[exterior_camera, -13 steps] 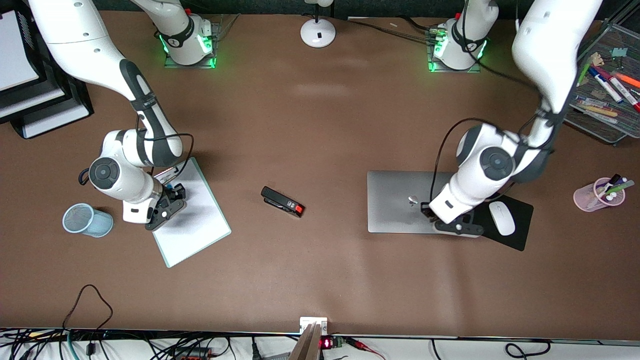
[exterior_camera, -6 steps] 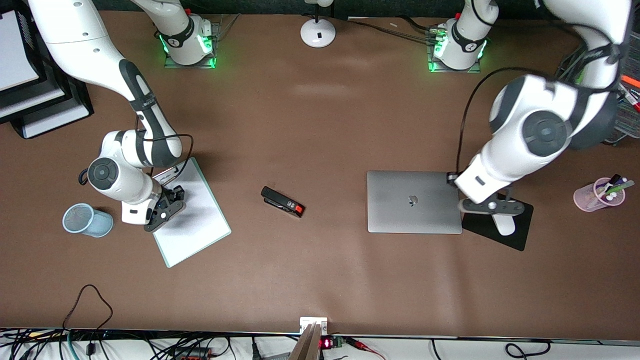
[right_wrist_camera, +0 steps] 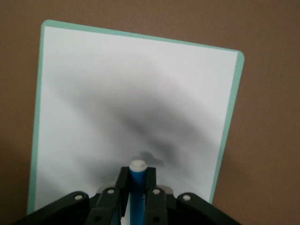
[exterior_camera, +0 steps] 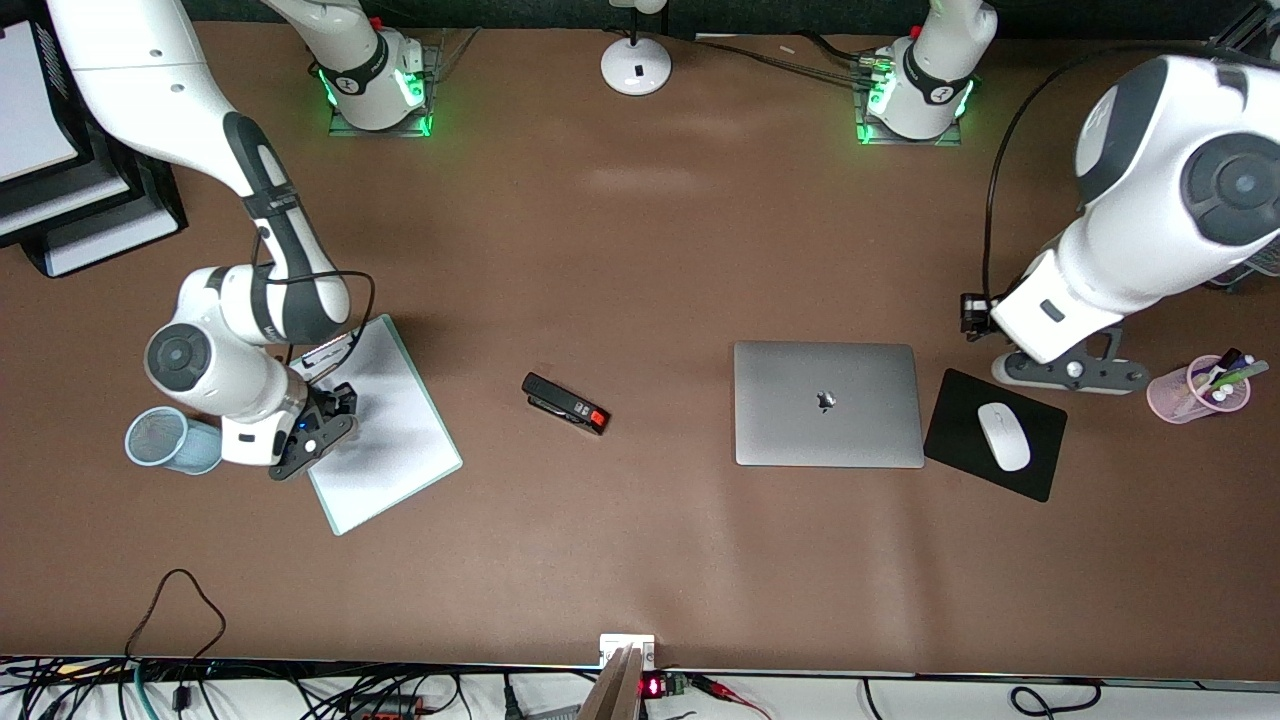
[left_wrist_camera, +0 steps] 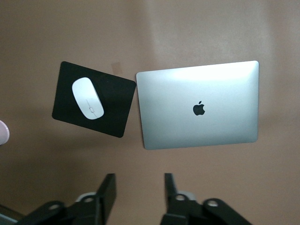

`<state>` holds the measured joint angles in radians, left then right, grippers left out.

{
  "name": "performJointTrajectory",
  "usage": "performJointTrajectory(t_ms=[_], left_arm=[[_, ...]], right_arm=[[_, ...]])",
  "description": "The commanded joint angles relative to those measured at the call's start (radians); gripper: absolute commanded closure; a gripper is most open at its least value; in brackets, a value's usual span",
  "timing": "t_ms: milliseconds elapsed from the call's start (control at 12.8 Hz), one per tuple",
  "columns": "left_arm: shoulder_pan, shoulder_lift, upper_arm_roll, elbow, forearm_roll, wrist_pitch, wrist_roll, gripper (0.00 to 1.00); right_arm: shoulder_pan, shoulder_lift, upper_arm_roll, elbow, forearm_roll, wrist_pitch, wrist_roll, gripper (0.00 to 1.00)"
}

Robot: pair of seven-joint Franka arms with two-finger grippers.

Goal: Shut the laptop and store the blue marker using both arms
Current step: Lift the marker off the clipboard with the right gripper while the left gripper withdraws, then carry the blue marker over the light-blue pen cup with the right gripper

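Since a second ago the left gripper [exterior_camera: 1075, 372] has lifted off the laptop [exterior_camera: 828, 404] lid and swung toward the left arm's end of the table; it now hangs with its fingers [left_wrist_camera: 108, 194] parted and empty over bare table behind the black mouse pad [exterior_camera: 1000, 432]. The laptop lies shut, well apart from it. The right gripper [right_wrist_camera: 136, 194] has edged toward the blue mesh cup [exterior_camera: 165, 440] and is clenched on the blue marker [right_wrist_camera: 137, 187], white tip out, seemingly just above the clipboard [right_wrist_camera: 136, 108].
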<state>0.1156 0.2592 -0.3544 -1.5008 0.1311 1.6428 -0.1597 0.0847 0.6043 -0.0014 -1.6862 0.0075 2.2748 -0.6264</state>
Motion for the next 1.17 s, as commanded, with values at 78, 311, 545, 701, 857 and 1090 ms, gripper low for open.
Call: performJointTrajectory(t_ms=[78, 311, 545, 701, 857, 1090], left_arm=[[0.035, -0.023, -0.004, 0.002, -0.019, -0.027, 0.034, 0.0], [0.061, -0.021, -0.001, 0.065, -0.021, -0.095, 0.031, 0.0], [0.079, -0.017, 0.0, 0.093, -0.019, -0.112, 0.029, 0.0], [0.125, -0.014, 0.0, 0.091, -0.022, -0.133, 0.035, 0.0], [0.131, -0.041, 0.006, 0.062, -0.041, -0.126, 0.035, 0.0], [0.04, -0.144, 0.203, -0.065, -0.143, -0.025, 0.035, 0.0]], right_arm=[[-0.008, -0.03, 0.003, 0.114, 0.012, -0.185, -0.044, 1.0], [-0.045, -0.07, 0.0, 0.141, 0.103, -0.24, -0.162, 1.0], [-0.121, -0.074, 0.0, 0.232, 0.213, -0.374, -0.361, 1.0], [-0.184, -0.074, 0.0, 0.292, 0.3, -0.469, -0.523, 1.0], [-0.23, -0.074, 0.0, 0.325, 0.354, -0.504, -0.655, 1.0], [-0.307, -0.072, 0.0, 0.332, 0.471, -0.517, -0.87, 1.0]])
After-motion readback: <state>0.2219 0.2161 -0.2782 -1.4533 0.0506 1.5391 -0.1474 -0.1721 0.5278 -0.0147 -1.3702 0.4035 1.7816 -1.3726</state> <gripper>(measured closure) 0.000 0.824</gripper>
